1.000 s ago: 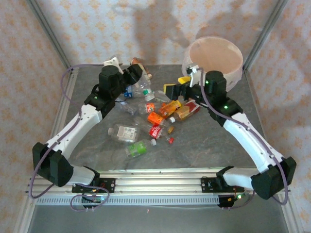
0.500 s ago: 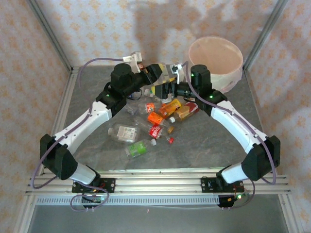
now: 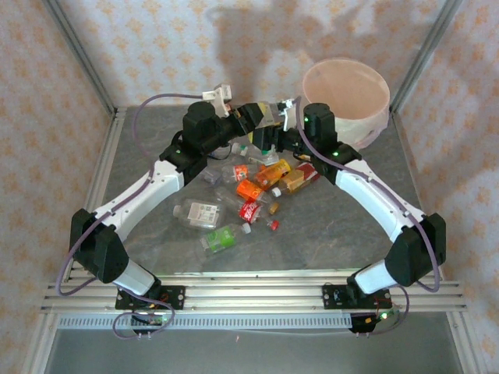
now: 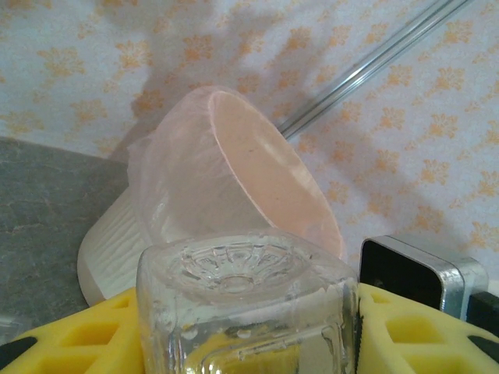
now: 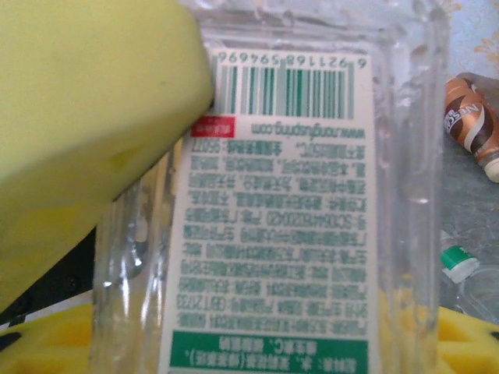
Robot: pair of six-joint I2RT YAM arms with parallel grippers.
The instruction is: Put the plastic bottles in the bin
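1. Loose plastic bottles (image 3: 248, 189) lie heaped mid-frame in the overhead view.
2. Above them, my left gripper (image 3: 261, 118) clamps a clear bottle (image 4: 245, 300); my right gripper (image 3: 270, 140) sits alongside, grip unclear.
3. Beyond, the bin (image 3: 365, 123) stands upper right.

**Top external view.** Fixed high above and behind the near edge of the table (image 3: 351, 226), facing down and forward. The whole tabletop and the papered back wall (image 3: 195, 47) lie in frame, seen from well back.

**Left wrist view.** Raised well above the table, looking almost level across the table toward the bin (image 4: 234, 171), which appears tilted. The base of a clear bottle (image 4: 242, 304) stands right at the lens.

**Right wrist view.** The closest of the three. The printed label of a clear bottle (image 5: 281, 218) lies almost against the lens, and a strip of tabletop with a brown bottle (image 5: 470, 117) shows at the right edge.

**Shared.** The bin (image 3: 345, 97) is common to the top and left wrist views.
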